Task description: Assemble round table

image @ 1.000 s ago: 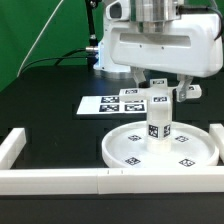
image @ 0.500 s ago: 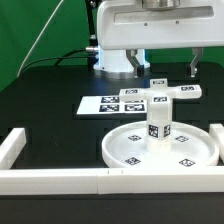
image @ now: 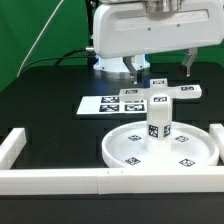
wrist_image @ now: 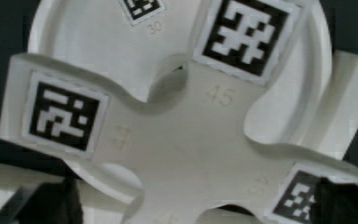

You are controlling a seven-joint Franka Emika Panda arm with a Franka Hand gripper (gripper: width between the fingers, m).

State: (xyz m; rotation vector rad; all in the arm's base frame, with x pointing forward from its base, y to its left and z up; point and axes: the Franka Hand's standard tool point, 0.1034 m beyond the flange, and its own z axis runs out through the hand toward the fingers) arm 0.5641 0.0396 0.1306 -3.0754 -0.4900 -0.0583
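A: Where does the cross-shaped base (image: 164, 96) sit right now?

B: On top of the short leg (image: 159, 126), which stands upright at the middle of the round disc (image: 162, 149). The disc lies flat on the bench (image: 45, 110), close to the white border rail (image: 60, 177) at the front.

A: And which way is it from the gripper (image: 160, 66)?

B: Straight below. The two fingers hang spread wide, one to each side above the cross, with nothing between them. I'd call it empty and fully open.

A: How do the arms of the cross run?

B: One arm reaches toward the exterior view's right, ending at a tagged tip. The wrist view looks down onto the base (wrist_image: 194, 110) and shows its arms running slantwise, so the fingers seem not to line up squarely with any one arm.

A: So what does the next move turn on?

B: My guess: a further turn and descent, with the fingers straddling the cross's centre diagonally. The flat marker board (image: 112, 103) lies just behind the disc, clear of that path.
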